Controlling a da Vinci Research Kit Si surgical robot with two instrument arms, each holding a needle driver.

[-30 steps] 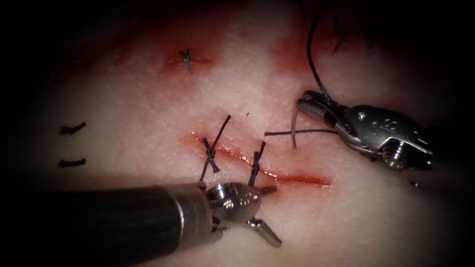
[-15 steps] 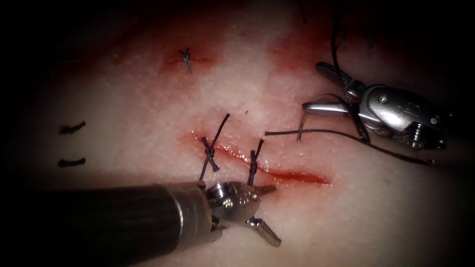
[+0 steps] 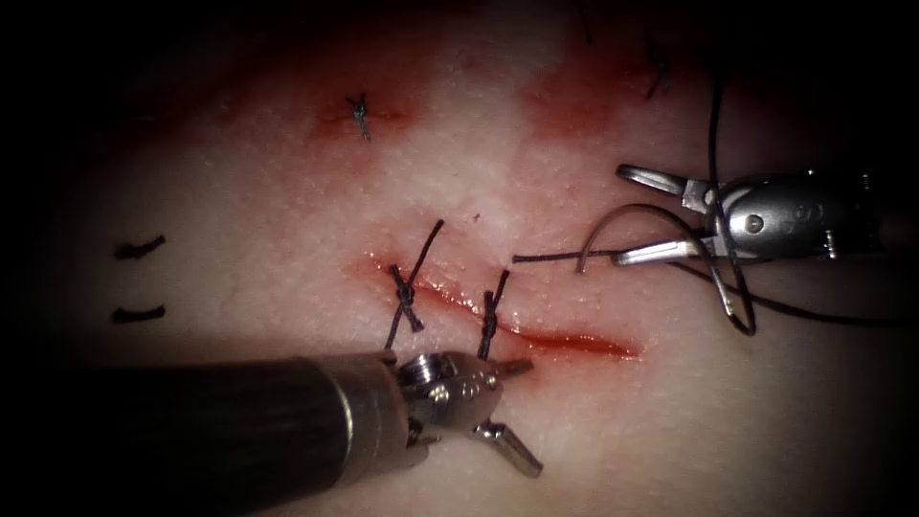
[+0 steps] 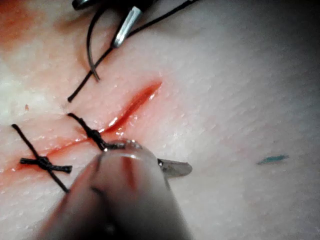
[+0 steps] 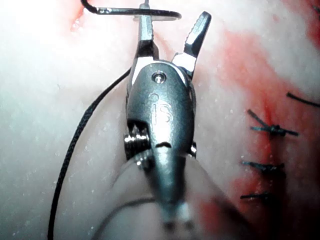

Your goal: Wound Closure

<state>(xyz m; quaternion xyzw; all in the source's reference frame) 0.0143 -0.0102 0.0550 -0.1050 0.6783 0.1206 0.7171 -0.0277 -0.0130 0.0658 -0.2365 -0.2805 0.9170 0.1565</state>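
both end effectors gape, needle (image 3: 639, 216) loose right of the cut (image 3: 536, 330).

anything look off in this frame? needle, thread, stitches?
One oddity: the needle lies loose on the tissue, right of the cut, between the open jaws of the right tool, held by neither tool. The left tool is open too, holding nothing. Thread trails right. Both stitches sit tied.

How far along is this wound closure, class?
Done: two dark knotted stitches cross the red cut. In hand: nothing; left tool and right tool have open jaws, the curved silver needle with dark thread lying by the right one. Left: the cut's right end gapes unstitched.
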